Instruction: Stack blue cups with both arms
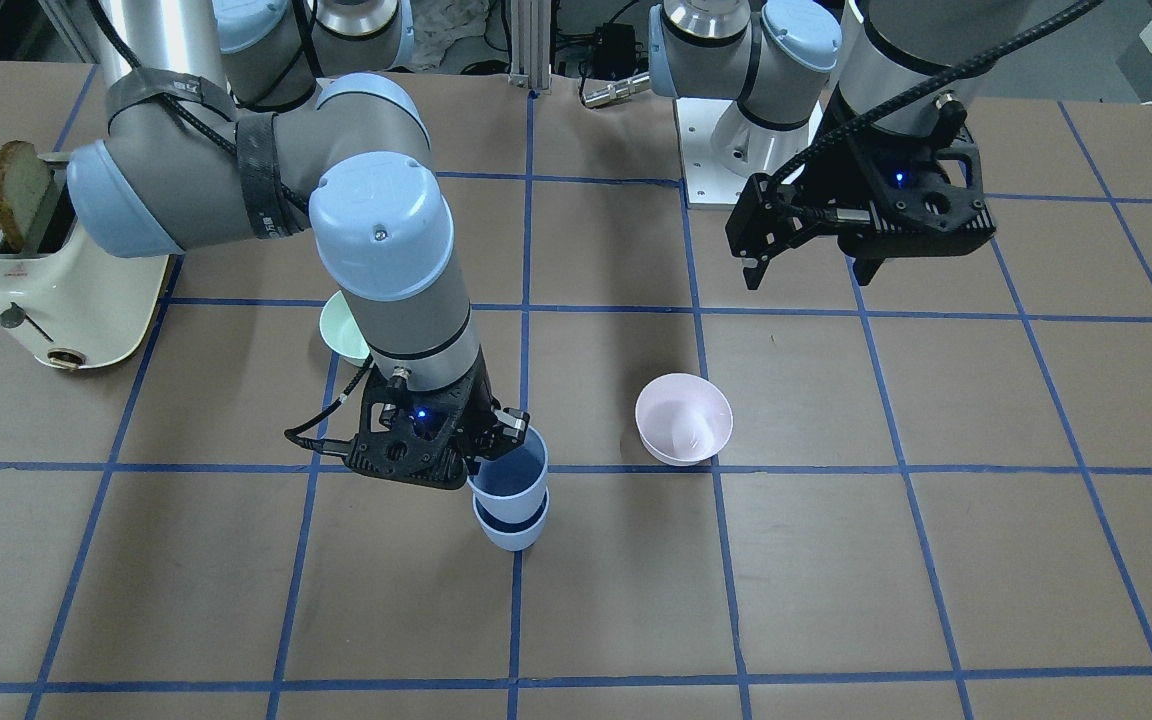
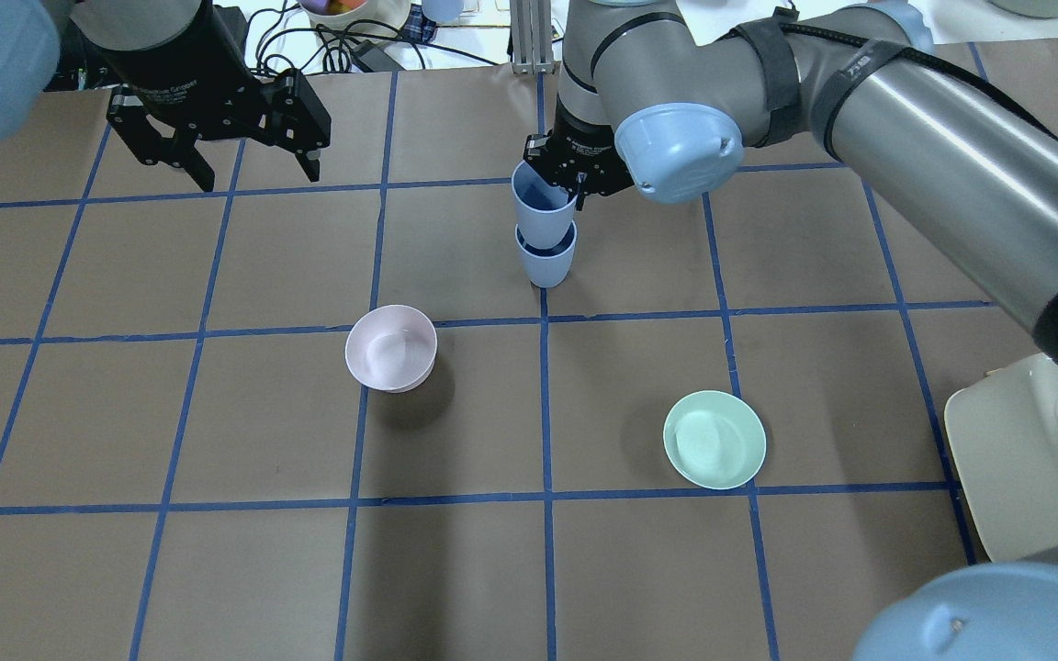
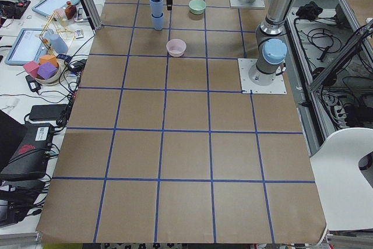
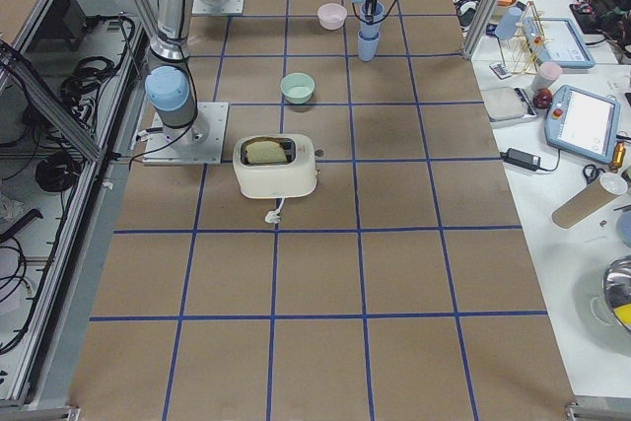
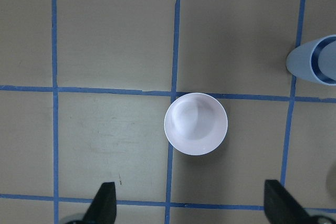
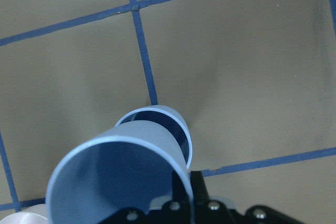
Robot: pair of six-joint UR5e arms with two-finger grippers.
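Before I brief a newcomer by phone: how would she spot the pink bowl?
On the gridded table, find the stacked blue cups at the right gripper. The bowl on the robot's left of them is pink; the other bowl is green.

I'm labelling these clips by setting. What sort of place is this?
Most likely a robotics lab, not a kitchen: robot arms, left and right, are bolted to a paper-covered table marked with a blue tape grid, and side benches hold tablets and a control pad.
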